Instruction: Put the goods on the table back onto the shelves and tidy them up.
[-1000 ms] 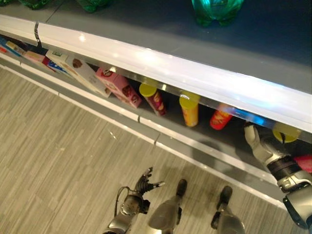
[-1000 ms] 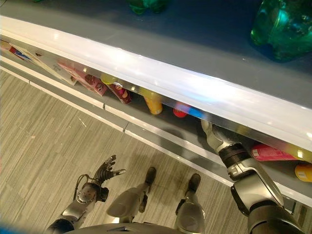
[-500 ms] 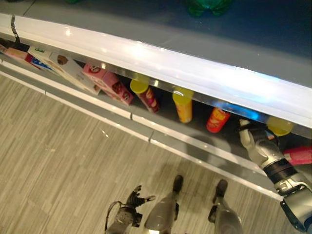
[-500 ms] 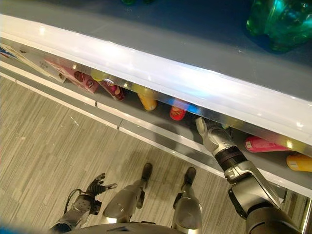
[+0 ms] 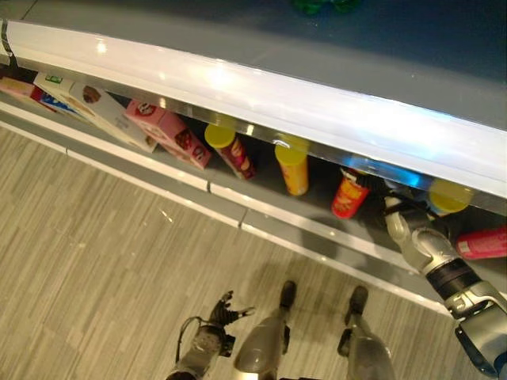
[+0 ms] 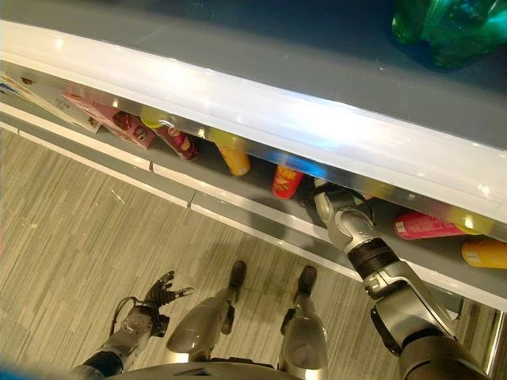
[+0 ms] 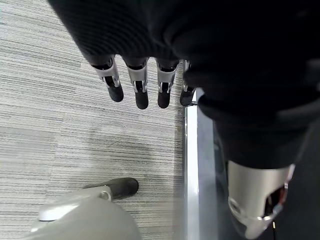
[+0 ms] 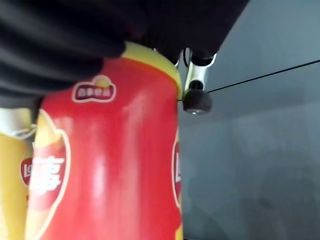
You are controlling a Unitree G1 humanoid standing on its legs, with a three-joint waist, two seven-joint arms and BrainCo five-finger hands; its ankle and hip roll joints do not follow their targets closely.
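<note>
Right hand at red chip can on lower shelf

Right hand [image 6: 337, 212] sits beside the red chip can [image 5: 348, 195] on the lower shelf [image 5: 317, 222], right of the yellow can [image 5: 294, 166]; it grips the red can. Left hand [image 7: 137, 85] hangs relaxed over the floor [image 5: 95, 237], fingers straight.

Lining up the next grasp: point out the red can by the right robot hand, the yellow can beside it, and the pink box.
red can [image 5: 348, 198], left eye view, mid body.
yellow can [image 5: 294, 168], left eye view, upper body.
pink box [image 5: 168, 133], left eye view, front face.
</note>
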